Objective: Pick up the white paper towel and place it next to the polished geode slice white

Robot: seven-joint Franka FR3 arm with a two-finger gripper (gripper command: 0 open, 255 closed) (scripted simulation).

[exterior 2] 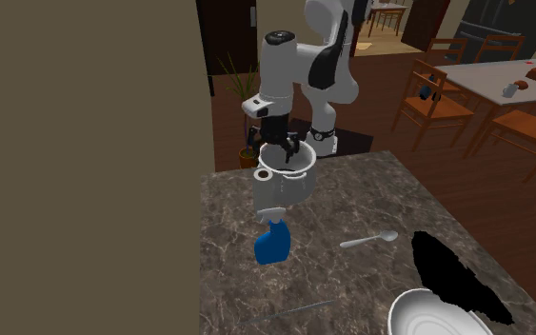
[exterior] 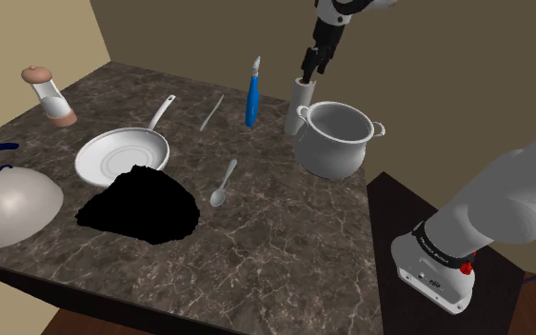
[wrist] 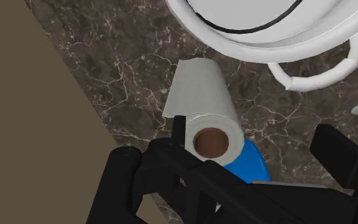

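1. The paper towel roll (exterior: 300, 103) stands upright near the far edge of the marble counter (exterior: 285, 247), just beside the white stockpot (exterior: 337, 143); whether the two touch I cannot tell; a blue spray bottle (exterior: 252, 95) stands near on its other side.
2. The gripper (exterior: 310, 68) hangs just above the roll's top, fingers spread and grasping nothing; in the wrist view the roll's brown core sits against one finger (wrist: 179, 127), not midway between the two.
3. The step in hand, as I judge it, is the approach for the pick; the roll is not yet lifted.
4. The next move calls for a sideways shift until the roll is centred between the fingers, then a descent and a squeeze; the pot's handle is close, so that side has little room.
5. The goal is probably the ragged black shape (exterior: 140, 205) standing on its edge beside the white frying pan (exterior: 123, 157); I take it for the geode slice, though it is drawn black; it lies well apart from the roll, with a spoon (exterior: 223, 183) between them; bare counter beside it looks the place to set down.
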